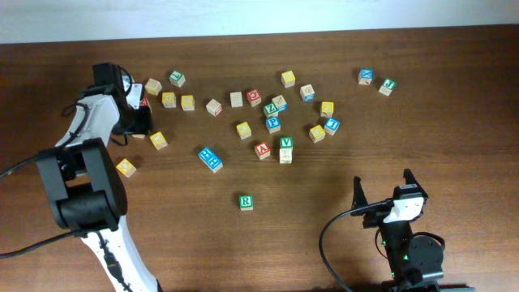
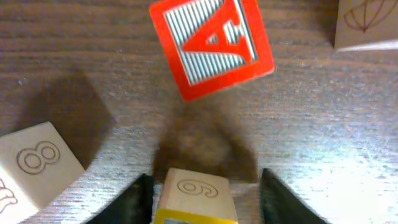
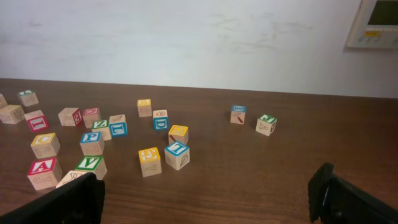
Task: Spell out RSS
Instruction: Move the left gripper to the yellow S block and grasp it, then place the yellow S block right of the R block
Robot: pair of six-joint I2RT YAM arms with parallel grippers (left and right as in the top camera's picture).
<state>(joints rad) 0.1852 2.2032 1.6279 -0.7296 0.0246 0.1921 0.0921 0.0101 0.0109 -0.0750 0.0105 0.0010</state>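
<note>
In the left wrist view my left gripper is open, with a finger on each side of a wooden block with a yellow top. The block has a 6 or 9 carved on its side; its top letter is hidden. The left finger is against it and a gap shows at the right finger. In the overhead view this gripper is at the far left. A green R block lies alone in the middle front. My right gripper is open and empty at the front right, and it also shows in the right wrist view.
A red A block lies just ahead of the left fingers, and a plain block carved with an 8 is at their left. Several letter blocks are scattered across the back of the table, among them a green V block.
</note>
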